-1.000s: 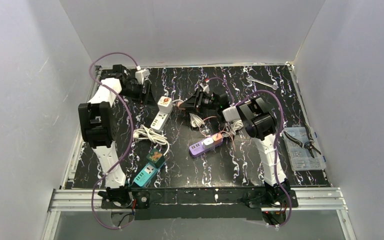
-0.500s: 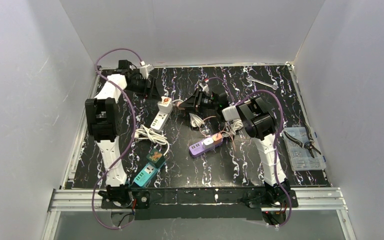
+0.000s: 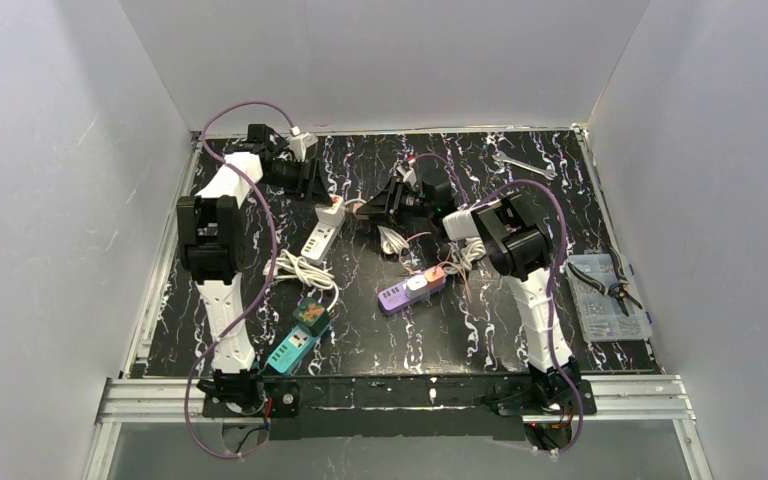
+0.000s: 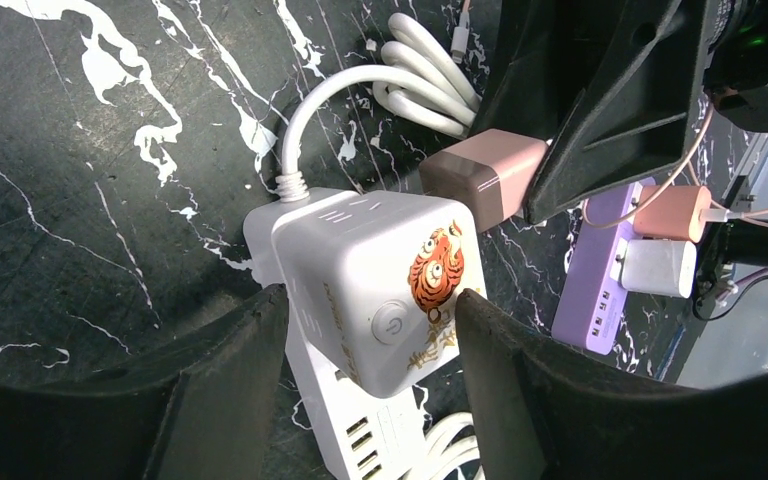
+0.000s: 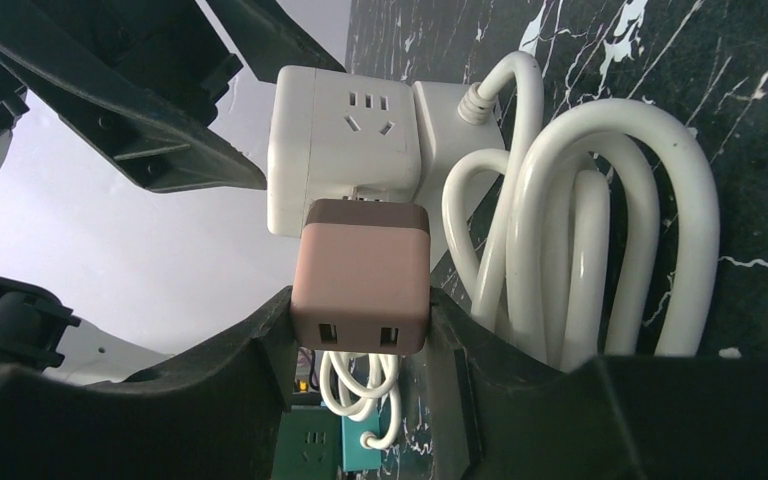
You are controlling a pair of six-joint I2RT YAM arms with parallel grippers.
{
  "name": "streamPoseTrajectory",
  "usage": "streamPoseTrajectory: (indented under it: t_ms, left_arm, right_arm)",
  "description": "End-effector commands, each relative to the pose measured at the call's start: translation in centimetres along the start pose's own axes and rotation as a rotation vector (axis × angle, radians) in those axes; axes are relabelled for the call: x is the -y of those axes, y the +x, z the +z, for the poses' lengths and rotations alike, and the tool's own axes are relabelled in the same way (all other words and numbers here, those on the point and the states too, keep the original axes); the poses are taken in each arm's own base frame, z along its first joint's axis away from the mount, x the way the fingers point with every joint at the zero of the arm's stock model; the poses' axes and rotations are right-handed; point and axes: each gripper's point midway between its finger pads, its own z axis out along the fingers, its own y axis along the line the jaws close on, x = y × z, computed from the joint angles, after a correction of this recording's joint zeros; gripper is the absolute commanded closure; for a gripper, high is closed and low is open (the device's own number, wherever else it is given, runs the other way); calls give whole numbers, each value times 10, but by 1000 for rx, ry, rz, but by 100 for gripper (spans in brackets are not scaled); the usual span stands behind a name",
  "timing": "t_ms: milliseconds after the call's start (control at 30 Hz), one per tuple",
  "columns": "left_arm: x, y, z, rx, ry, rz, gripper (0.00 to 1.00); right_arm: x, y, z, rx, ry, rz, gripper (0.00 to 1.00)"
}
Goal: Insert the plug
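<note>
Dusty-pink plug (image 5: 360,275); white cube socket (image 4: 380,285), perhaps tiger-printed; black white-veined table (image 4: 80,150).

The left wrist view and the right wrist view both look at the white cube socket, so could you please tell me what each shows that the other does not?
Only the left wrist view shows the cube's tiger sticker, its power button and the purple power strip. Only the right wrist view shows the cube's socket face, the pink plug's two USB ports and a teal power strip. Both show the white cube socket, the pink plug held in the right gripper's fingers against it, and the coiled white cable.
</note>
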Motion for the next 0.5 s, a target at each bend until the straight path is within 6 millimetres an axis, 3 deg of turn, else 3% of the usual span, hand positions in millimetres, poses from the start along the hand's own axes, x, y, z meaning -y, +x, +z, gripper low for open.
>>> streamPoseTrajectory:
  t_ms: [0,467]
  left_arm:
    - [3,5,-9,-8,-33,16,42]
    - [-10,20,-8,-51,-104,4,52]
  right_arm:
    - [12,12,16,-8,31,-11,99]
    - [6,32,10,-38,-6,-10,99]
